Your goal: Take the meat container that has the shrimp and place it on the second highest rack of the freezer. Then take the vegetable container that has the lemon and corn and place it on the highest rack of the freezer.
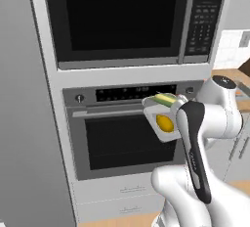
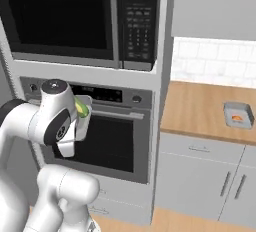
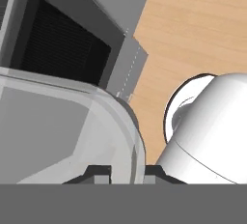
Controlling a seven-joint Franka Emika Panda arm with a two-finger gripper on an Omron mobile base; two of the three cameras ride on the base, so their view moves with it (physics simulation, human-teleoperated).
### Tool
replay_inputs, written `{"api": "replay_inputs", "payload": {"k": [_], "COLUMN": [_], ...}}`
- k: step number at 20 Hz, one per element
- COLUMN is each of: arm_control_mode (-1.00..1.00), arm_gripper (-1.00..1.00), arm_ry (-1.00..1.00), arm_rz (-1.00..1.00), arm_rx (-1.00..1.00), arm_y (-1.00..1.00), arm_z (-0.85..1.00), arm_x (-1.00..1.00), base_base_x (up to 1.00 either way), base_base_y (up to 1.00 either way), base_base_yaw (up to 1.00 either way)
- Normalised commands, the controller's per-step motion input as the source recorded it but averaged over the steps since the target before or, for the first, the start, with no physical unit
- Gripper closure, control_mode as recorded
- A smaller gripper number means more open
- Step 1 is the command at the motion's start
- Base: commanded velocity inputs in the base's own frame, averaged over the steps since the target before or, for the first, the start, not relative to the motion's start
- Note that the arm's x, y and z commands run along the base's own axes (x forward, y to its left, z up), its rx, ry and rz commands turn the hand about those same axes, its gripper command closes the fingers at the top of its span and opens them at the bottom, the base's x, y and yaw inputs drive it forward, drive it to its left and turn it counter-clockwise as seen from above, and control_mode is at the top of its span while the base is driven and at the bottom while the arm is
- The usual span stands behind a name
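A clear vegetable container (image 1: 163,119) hangs in the air in front of the wall oven, tilted, with a yellow lemon (image 1: 164,123) and a green-husked corn (image 1: 165,99) inside. In the right base view this container (image 2: 83,117) peeks out from behind the arm's wrist. My gripper (image 3: 126,172) is shut on its rim, and the clear wall of the container (image 3: 72,126) spreads over the left of the hand view. The meat container (image 2: 237,115), with an orange shrimp in it, sits on the wooden counter (image 2: 200,108) far to the right.
A wall oven (image 1: 124,143) with a dark window is straight ahead, under a built-in microwave (image 1: 127,18). A tall grey panel (image 1: 22,123) stands to the left. Grey drawers (image 1: 122,192) lie below the oven, and cabinet doors (image 2: 200,181) sit under the counter.
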Motion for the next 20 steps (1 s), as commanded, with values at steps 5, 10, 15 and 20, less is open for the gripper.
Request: {"api": "replay_inputs", "payload": {"k": [5, 10, 15, 20], "arm_control_mode": [1.0, 1.0, 1.0, 1.0], "arm_gripper": [1.0, 1.0, 1.0, 1.0], "arm_ry": [0.0, 0.0, 0.0, 0.0], "arm_rz": [0.0, 0.0, 0.0, 0.0], "arm_rx": [0.0, 0.0, 0.0, 0.0], "arm_y": [0.0, 0.0, 0.0, 0.0], "arm_z": [0.0, 0.0, 0.0, 0.0], "arm_x": [0.0, 0.0, 0.0, 0.0], "base_base_x": [-0.26, -0.48, -0.36, 0.0], "base_base_y": [1.0, 0.96, 0.98, 0.98], "base_base_yaw": [0.0, 0.0, 0.0, 0.0]}}
